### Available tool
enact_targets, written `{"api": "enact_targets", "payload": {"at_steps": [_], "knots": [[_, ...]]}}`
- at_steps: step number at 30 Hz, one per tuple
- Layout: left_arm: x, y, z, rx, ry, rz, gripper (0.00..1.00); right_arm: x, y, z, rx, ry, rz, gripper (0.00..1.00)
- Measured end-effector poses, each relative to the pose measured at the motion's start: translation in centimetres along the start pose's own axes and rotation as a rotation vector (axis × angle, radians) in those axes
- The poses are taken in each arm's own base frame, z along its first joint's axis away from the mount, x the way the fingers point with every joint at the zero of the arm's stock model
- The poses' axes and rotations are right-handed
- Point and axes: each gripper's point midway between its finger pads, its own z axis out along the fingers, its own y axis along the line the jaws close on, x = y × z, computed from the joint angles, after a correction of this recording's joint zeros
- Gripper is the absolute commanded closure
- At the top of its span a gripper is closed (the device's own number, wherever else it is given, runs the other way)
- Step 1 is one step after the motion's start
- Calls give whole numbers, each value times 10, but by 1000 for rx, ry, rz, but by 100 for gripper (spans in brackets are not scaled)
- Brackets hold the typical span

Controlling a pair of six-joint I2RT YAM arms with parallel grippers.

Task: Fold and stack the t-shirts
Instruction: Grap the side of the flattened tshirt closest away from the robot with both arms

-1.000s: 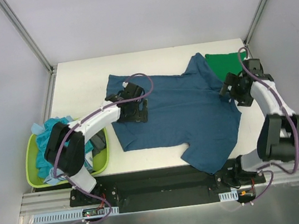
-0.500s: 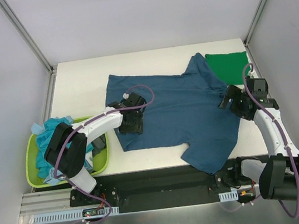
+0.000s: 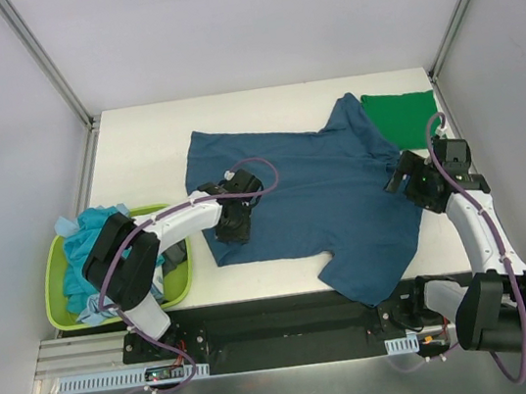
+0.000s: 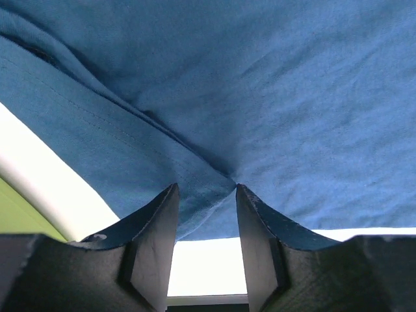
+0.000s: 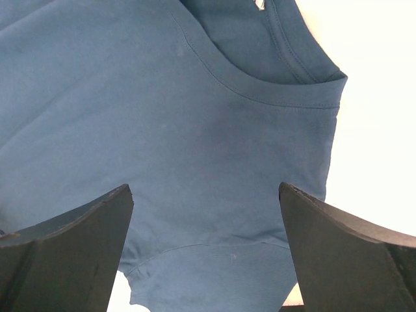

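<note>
Lying flat between the two arms, the dark teal-blue t-shirt (image 3: 318, 199) runs long-axis left to right, hem under the left gripper (image 4: 206, 195), neckline just ahead of the right gripper (image 5: 205, 253). Left jaws pinch a raised fold of it; right jaws are spread wide, holding nothing. One folded green t-shirt (image 3: 402, 117) beyond the right gripper, more tees bunched in the lime-green basket (image 3: 56, 292). No readable labels.

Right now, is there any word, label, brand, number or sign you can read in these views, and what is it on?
None: no readable text in any view.
Blue t-shirt: plain, no print or readable tag.
Folded green t-shirt: plain.
Lime-green basket: no marking.
Arm bases' boards: too small to read.
</note>
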Motion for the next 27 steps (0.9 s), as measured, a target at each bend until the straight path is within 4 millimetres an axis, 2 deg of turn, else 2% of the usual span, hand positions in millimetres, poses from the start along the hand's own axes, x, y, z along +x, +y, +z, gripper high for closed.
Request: {"api": "enact_targets", "payload": {"at_steps": [6, 7, 10, 14, 17, 24, 27], "knots": [[4, 0, 3, 1, 18, 24, 64, 1, -3, 2, 13, 4, 1, 4], [4, 0, 4, 2, 18, 30, 66, 1, -3, 2, 14, 6, 2, 4], [6, 0, 4, 11, 27, 42, 83, 2, -3, 3, 16, 11, 2, 4], [7, 0, 4, 14, 31, 56, 87, 4, -5, 4, 20, 15, 3, 4], [7, 0, 4, 13, 29, 56, 100, 3, -5, 4, 21, 14, 3, 3], [-1, 13, -12, -24, -55, 17, 100, 5, -3, 2, 14, 10, -12, 1], [-7, 20, -22, -44, -110, -32, 100, 12, 6, -4, 5, 10, -77, 1]]}}
